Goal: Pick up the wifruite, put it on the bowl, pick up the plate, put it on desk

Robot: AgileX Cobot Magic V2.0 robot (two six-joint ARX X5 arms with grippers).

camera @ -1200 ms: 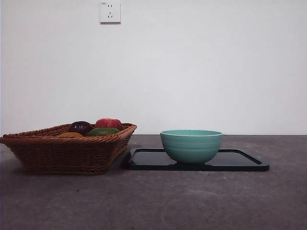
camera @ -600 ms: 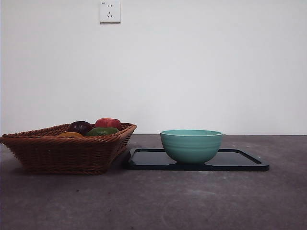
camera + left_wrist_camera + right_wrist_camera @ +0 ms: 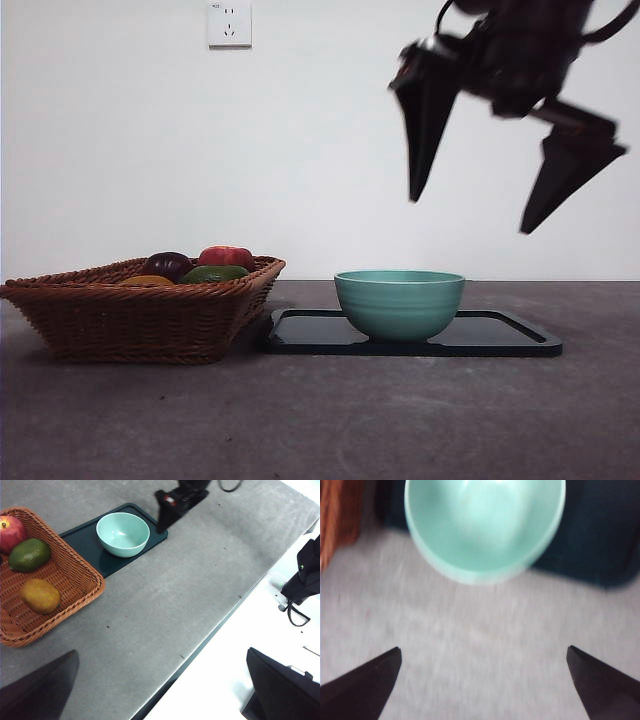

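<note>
The orange-brown wifruite (image 3: 40, 596) lies in a wicker basket (image 3: 140, 320) at the left; its top shows over the rim in the front view (image 3: 147, 282). The mint-teal bowl (image 3: 399, 303) stands empty on a flat dark plate (image 3: 505, 337) on the grey desk (image 3: 400, 420). My right gripper (image 3: 470, 215) is open and empty, hanging above and slightly right of the bowl; its wrist view shows the bowl (image 3: 485, 525) just beyond its jaws (image 3: 483, 648). My left gripper (image 3: 161, 651) is open and empty, high over the desk's near edge, far from the basket.
The basket also holds a red fruit (image 3: 11, 532), a green fruit (image 3: 29, 554) and a dark purple fruit (image 3: 167, 265). The basket's corner almost touches the plate's left end. A wall socket (image 3: 229, 24) is on the white wall behind.
The right arm has come into the front view from the top right and now hangs open above the bowl. Basket, fruit, bowl and plate have not moved.
</note>
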